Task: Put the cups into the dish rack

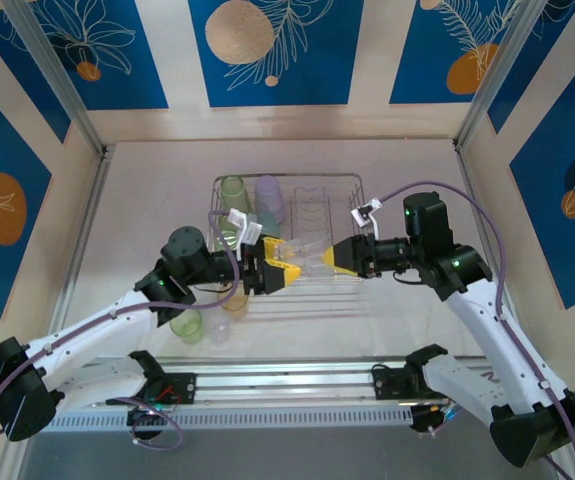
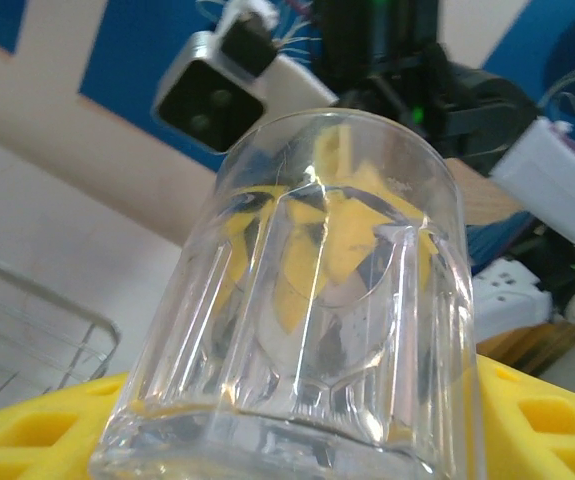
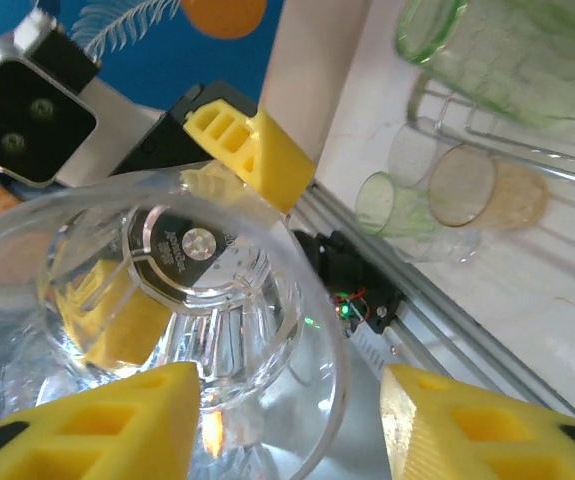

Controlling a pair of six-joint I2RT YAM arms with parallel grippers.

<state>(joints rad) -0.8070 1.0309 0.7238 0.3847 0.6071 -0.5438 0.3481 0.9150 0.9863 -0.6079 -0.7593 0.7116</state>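
Top external: clear cup (image 1: 309, 259) tight in left tool (image 1: 291, 263), right tool (image 1: 329, 258) wide around rim, above dish rack (image 1: 317, 178).

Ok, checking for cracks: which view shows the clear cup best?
Left wrist: the clear cup is close and nearly whole, ribbed side and rim plain. Right wrist looks into its mouth, the near rim cropped. Top view gives it small and faint above the rack.

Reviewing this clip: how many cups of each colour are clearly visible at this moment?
Green cups: 4
Lilac cup: 1
Amber cup: 1
Clear cups: 3
Total: 9; more may be hidden.
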